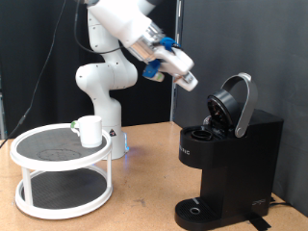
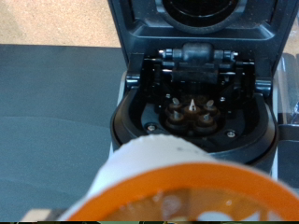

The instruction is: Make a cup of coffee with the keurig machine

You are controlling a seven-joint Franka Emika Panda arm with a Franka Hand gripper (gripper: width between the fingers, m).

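Note:
The black keurig machine (image 1: 229, 154) stands at the exterior view's right with its domed lid (image 1: 238, 100) swung open. My gripper (image 1: 190, 83) hangs in the air above and to the left of the open lid. In the wrist view a small white pod with an orange-brown rim (image 2: 177, 182) fills the foreground close to the camera, above the machine's empty round pod chamber (image 2: 193, 112). My fingers themselves do not show there. The white cup (image 1: 89, 130) stands on a round stand at the exterior view's left, far from the gripper.
The cup's white two-tier round stand (image 1: 58, 165) sits at the left, beside the arm's base. The machine's round drip base (image 1: 197, 209) has nothing on it. A black curtain hangs behind.

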